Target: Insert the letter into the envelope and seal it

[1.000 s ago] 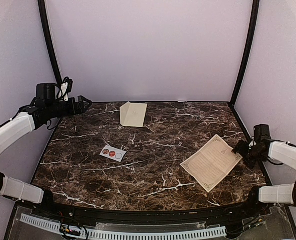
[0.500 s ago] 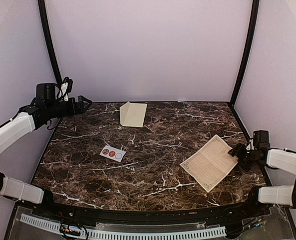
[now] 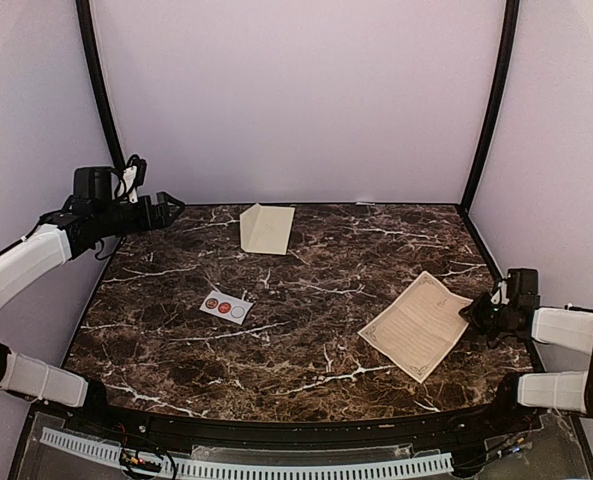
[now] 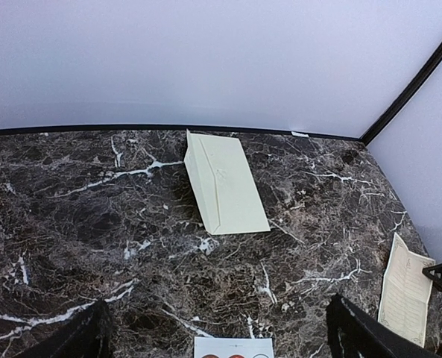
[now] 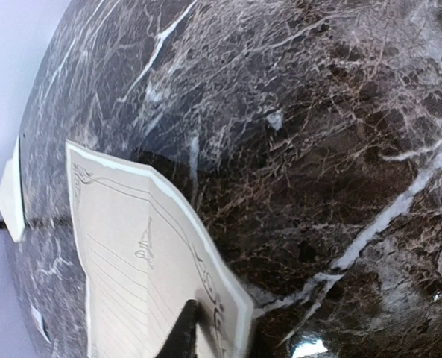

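The letter [image 3: 421, 325], lying at the right side of the table [image 3: 306, 300], should be raised slowly by its pinched edge, so that the thin sheet is not creased before being carried to the envelope [image 3: 267, 228] at the back. The right pincer [image 3: 479, 314] is nearly closed on that lifted edge. The left pincer [image 3: 168, 208] is held wide open and empty.

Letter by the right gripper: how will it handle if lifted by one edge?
Likely floppy: the letter is a thin sheet, its edge curling off the table beside the right gripper. Probably very light, so it may sag or flutter. Flat elsewhere, it should slide, not tip.
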Motion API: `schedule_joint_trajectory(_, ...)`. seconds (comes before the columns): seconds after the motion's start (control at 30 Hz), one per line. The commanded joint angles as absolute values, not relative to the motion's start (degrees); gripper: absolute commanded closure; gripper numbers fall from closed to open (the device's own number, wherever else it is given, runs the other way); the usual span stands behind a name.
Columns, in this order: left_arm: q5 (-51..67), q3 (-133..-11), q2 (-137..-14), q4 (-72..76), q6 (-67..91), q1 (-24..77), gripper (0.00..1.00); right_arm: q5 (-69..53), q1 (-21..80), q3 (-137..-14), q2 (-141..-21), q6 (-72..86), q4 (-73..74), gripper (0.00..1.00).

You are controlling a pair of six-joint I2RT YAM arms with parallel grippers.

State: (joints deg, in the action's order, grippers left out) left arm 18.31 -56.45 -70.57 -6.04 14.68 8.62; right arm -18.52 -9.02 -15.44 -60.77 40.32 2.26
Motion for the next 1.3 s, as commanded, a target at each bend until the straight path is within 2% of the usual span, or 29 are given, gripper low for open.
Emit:
schedule_joint_trajectory(0.0,18.80,-55.73,-70.70,-5.11,14.99,8.56,0.01,-21.21,-9.23,-14.51,-59.59,40.01,-3.60,0.94)
schedule_joint_trajectory(0.07,18.74,-55.72,-70.87,-5.10,14.95,8.64,0.01,-22.53,-9.23,-14.50,-58.92,39.52,-4.60,1.00)
schedule_joint_trajectory(0.4,23.79,-53.81,-70.32,-0.93,14.54,9.66,0.01,-34.41,-6.77,-21.44,-52.25,34.81,-7.10,1.00)
schedule_joint_trajectory(0.87,38.38,-50.24,-71.36,12.55,16.42,22.75,0.01,-37.16,23.17,-45.97,-66.29,34.08,-16.07,1.00)
schedule_joint_trajectory(0.97,41.09,-49.15,-71.22,16.25,16.90,23.71,0.06,-37.63,28.78,-52.36,-69.80,33.60,-16.51,1.00)
schedule_joint_trajectory(1.27,45.94,-45.67,-68.84,21.71,16.87,25.84,0.05,-41.86,40.26,-66.09,-76.53,34.63,-18.80,1.00)
